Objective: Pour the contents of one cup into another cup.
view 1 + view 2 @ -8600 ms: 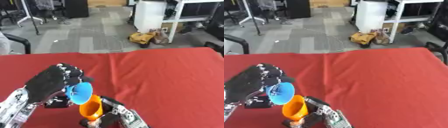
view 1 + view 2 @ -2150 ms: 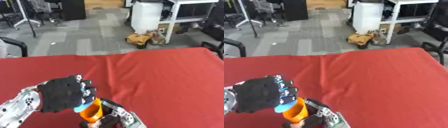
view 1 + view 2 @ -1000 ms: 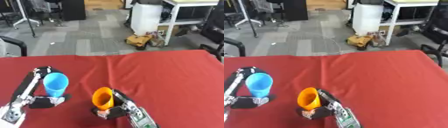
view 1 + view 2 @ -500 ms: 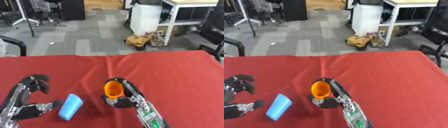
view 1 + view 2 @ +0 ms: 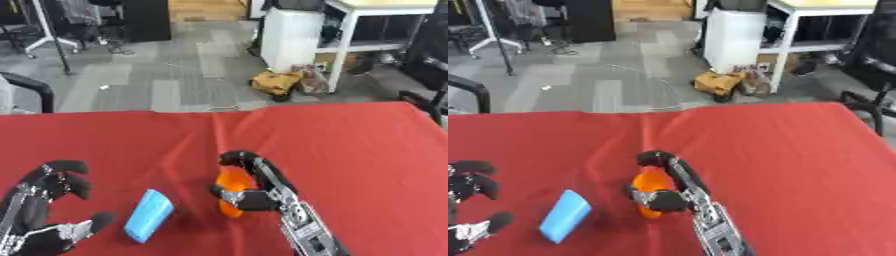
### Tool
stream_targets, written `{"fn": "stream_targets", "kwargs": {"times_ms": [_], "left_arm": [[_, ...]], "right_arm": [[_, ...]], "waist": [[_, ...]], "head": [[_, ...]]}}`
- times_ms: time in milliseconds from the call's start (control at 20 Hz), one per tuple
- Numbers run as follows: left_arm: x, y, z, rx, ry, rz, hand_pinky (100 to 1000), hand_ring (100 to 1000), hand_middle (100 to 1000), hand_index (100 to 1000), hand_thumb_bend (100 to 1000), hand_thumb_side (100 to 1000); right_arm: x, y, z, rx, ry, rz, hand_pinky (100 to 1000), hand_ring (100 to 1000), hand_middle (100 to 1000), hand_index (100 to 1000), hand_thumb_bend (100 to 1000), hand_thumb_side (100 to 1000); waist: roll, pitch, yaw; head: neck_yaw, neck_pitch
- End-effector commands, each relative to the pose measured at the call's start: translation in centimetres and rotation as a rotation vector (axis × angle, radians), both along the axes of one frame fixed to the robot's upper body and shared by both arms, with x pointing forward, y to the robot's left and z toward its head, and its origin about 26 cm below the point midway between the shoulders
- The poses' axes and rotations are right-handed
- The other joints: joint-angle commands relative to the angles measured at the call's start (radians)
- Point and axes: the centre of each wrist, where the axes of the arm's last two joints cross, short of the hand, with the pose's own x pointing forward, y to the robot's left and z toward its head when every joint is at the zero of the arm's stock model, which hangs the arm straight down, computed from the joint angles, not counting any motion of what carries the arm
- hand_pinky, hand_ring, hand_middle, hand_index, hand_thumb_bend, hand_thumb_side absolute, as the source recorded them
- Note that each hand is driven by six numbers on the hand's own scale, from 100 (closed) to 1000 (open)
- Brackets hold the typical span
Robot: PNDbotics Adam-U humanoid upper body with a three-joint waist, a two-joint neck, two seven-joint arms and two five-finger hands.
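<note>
The red cloth-covered table (image 5: 350,150) filled the lower half of what I could see. On it, 2 cups sat well apart from each other.

The orange cup (image 5: 231,192) was held near the middle of the cloth by the robot's right hand (image 5: 254,186), whose fingers curled over the cup's top and whose thumb came round its near side, so the cup was clasped between them. The cup looked upright, its mouth up. The right forearm, mostly silver metal, ran down from the hand toward the bottom edge.

The blue cup (image 5: 148,215) lay on its side on the cloth, to the left of the orange one and a little nearer the robot, its length slanting up to the right. Nothing touched it.

The left hand (image 5: 48,210) sat at the lower left corner, just beside the blue cup but apart from it. Its fingers were spread and only lightly bent, with the thumb reaching toward the cup, and it held nothing.

Beyond the table's far edge lay grey floor.
</note>
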Motion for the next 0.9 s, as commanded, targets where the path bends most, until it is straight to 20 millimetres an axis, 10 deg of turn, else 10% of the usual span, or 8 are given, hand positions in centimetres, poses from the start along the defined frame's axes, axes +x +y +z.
{"fn": "stream_targets", "kwargs": {"times_ms": [50,450,900], "left_arm": [[-0.8,0.6,1.3,-0.021,-0.037,0.006,479,532,590,694,845,215],[-1.7,1.2,-0.2,-0.067,0.021,0.038,473,527,584,691,806,256],[-2.2,1.6,-2.0,-0.081,0.076,0.053,459,495,537,641,717,319]], "right_arm": [[0.3,-1.0,3.0,0.001,-0.094,-0.026,945,801,677,784,541,274],[-0.2,-3.3,7.4,0.074,-0.212,-0.105,948,806,681,786,542,271],[-1.3,-5.2,7.7,0.163,-0.213,-0.154,911,759,639,776,527,257]], "waist": [[-0.001,-0.02,0.003],[-0.008,-0.018,0.003],[-0.01,-0.014,0.001]], "head": [[-0.001,-0.004],[0.005,-0.006],[0.019,-0.005]]}}
